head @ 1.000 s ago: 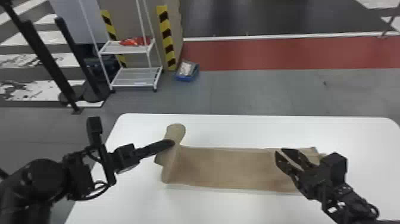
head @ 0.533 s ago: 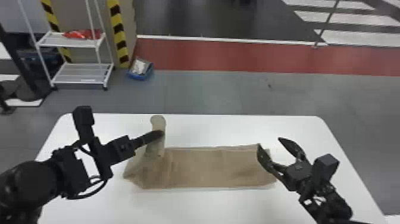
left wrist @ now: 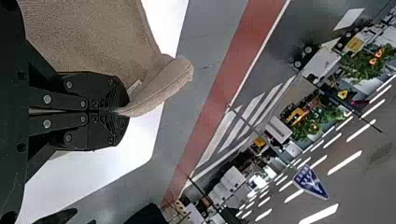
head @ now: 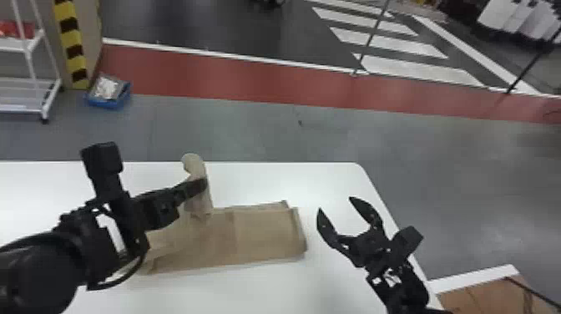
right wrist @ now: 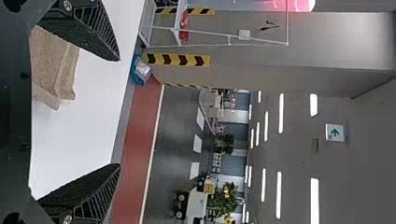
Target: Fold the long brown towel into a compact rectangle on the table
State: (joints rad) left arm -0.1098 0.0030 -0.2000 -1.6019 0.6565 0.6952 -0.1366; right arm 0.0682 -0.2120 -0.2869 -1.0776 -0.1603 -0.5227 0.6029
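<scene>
White desk (head: 325, 179), grey floor (head: 250, 129) beyond; blue bin (head: 104, 102), 11 o'clock of brown towel (head: 263, 234). Left tool (head: 203, 184) pinching towel; right tool (head: 335, 204), 3 o'clock, spread. Left arm (head: 41, 271) partly obscures towel.

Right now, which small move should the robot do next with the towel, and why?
Probably the left hand should carry its raised end of the brown towel rightward over the flat part: it is shut on that end, most of the towel lies on the table, and the right hand is open and clear.

Room right of towel (head: 263, 234); obstacle: left gripper (head: 202, 184)
</scene>
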